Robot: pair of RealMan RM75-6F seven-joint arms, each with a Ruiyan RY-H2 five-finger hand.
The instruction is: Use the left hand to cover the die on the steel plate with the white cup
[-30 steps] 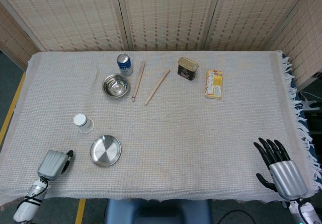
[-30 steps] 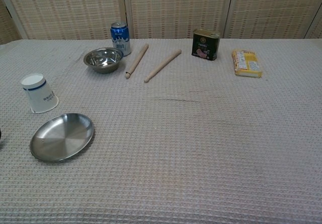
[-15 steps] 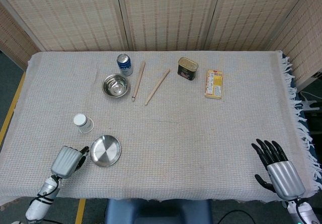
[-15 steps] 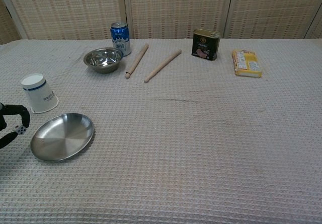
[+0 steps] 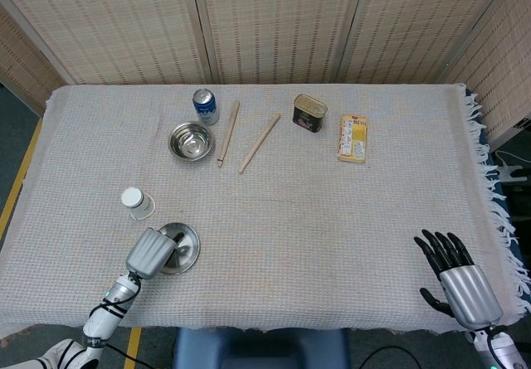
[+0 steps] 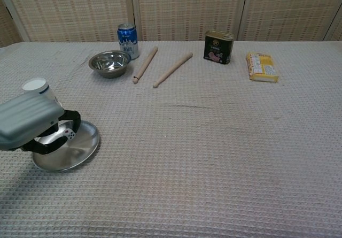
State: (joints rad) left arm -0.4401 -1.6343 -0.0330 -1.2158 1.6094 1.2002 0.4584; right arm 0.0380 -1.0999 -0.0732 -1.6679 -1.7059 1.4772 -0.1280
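My left hand [image 5: 151, 251] [image 6: 29, 122] hovers over the left part of the steel plate [image 5: 189, 250] [image 6: 80, 153]. It pinches a small white die [image 6: 68, 134] between its fingertips, just above the plate. The white cup [image 5: 137, 202] [image 6: 36, 86] stands upside down on the cloth just behind the plate, partly hidden by the hand in the chest view. My right hand [image 5: 458, 279] hovers over the table's near right corner, holding nothing, fingers apart; only the head view shows it.
At the back stand a steel bowl [image 5: 191, 141] [image 6: 109, 62], a blue can [image 5: 205, 106] [image 6: 127, 40], two wooden sticks [image 5: 228, 131] [image 5: 260, 143], a dark tin [image 5: 309, 113] [image 6: 219, 46] and a yellow box [image 5: 353, 138] [image 6: 262, 67].
My left hand has moved right from the near left table edge to above the plate, carrying the die. The right hand has barely shifted.
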